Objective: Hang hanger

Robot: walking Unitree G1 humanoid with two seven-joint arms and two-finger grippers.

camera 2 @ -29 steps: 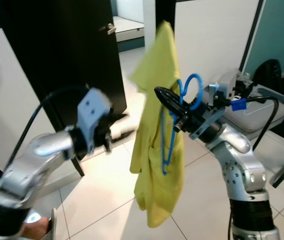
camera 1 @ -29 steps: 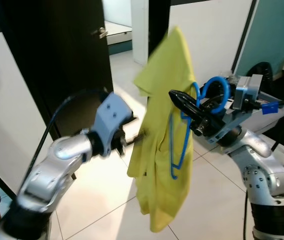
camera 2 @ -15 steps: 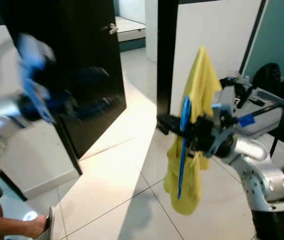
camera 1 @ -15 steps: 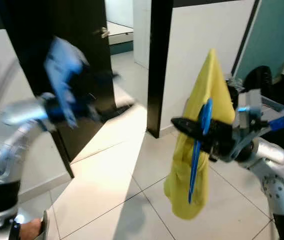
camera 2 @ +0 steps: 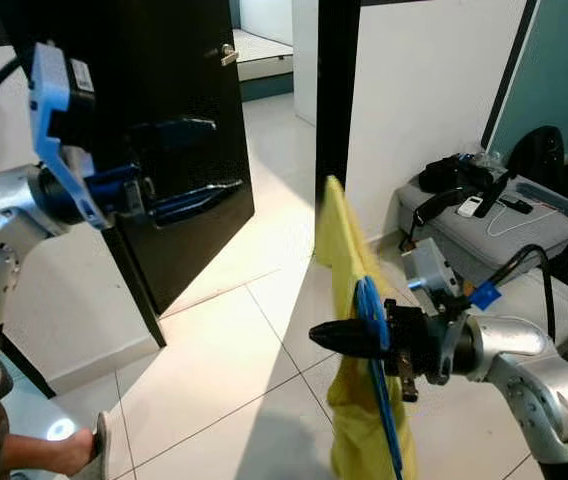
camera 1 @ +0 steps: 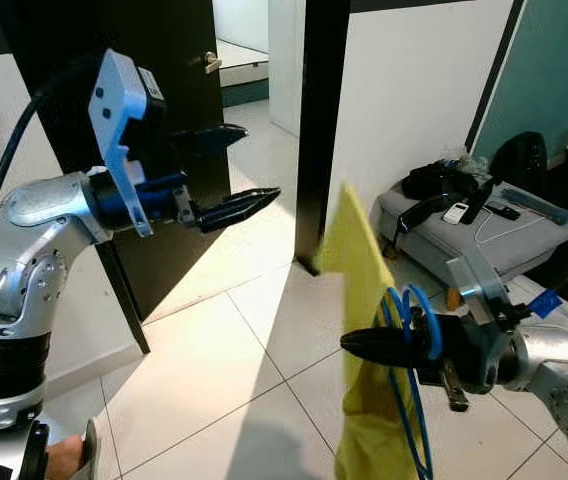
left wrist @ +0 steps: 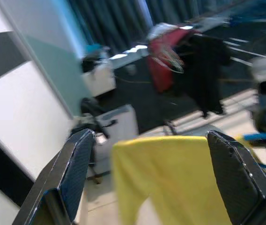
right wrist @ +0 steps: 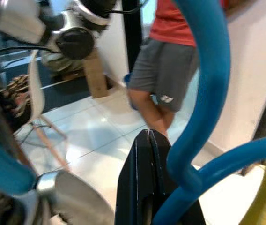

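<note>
Blue plastic hanger [camera 1: 411, 375], draped with a yellow cloth garment [camera 1: 364, 330], hangs low from the right gripper [camera 1: 369, 347], whose black fingers are pressed together through its hook. The left gripper [camera 1: 226, 170] is raised near the dark door [camera 2: 179, 120], fingers spread and holding nothing. The hanger is in hand, but judging by the tiled floor [camera 1: 214, 380] below, it is not yet on any rail; finding one and hooking it on remain.

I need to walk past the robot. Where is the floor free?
Bare tiles lie between the black door and the yellow shirt on the blue hanger that the right gripper holds. It is crowded beside the low bench strewn with gear.
</note>
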